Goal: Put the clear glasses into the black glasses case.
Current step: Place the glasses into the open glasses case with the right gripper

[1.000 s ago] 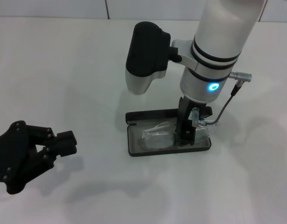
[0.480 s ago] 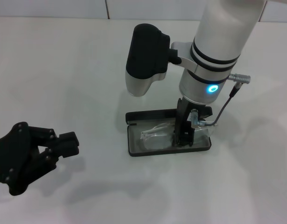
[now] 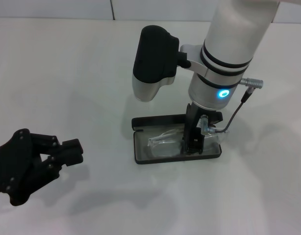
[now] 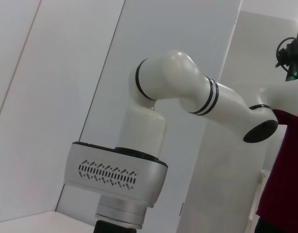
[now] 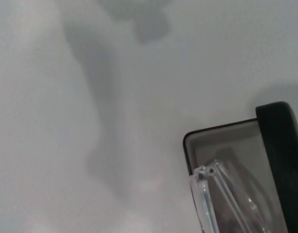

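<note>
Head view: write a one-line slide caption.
Right hand lowered into the open black glasses case, clear glasses held in its fingers; left hand idle at the table's near left.

My head view is bright and evenly lit from above, and the white tabletop (image 3: 67, 63) shows no hot glare. Soft grey shadows fall toward the lower frame, one near the bottom centre and a fainter one right of the case (image 3: 140, 157). A cyan ring (image 3: 224, 92) glows on the right arm's wrist. Focus is sharp throughout. My left wrist view is clear and evenly lit, with a bright flare at its upper right edge. My right wrist view is dimmer and soft: blurred shadows smear across the upper left, and the glasses (image 5: 222, 199) sit slightly out of focus.
</note>
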Robot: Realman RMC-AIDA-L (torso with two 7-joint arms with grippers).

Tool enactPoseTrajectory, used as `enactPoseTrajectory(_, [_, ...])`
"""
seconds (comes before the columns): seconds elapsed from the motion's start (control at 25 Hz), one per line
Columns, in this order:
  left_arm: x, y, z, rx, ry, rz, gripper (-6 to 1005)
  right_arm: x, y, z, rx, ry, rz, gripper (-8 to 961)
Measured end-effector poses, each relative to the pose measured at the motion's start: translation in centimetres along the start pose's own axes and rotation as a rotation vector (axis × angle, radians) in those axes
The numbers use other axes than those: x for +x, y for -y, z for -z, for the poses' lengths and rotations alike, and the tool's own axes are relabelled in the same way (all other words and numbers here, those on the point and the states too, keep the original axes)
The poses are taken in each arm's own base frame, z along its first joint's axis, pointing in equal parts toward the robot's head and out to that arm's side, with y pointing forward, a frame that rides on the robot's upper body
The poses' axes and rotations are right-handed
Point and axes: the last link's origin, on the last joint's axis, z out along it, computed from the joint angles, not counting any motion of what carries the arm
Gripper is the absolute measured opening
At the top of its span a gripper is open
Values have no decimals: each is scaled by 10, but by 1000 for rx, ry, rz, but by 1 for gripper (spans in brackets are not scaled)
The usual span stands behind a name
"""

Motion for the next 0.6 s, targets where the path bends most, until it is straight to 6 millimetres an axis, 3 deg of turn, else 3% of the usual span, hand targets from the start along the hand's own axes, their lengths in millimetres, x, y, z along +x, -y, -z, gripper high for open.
enactPoseTrajectory(0.6, [0,0,0,0,1,1,89,0,1,0,6,4,-1,123])
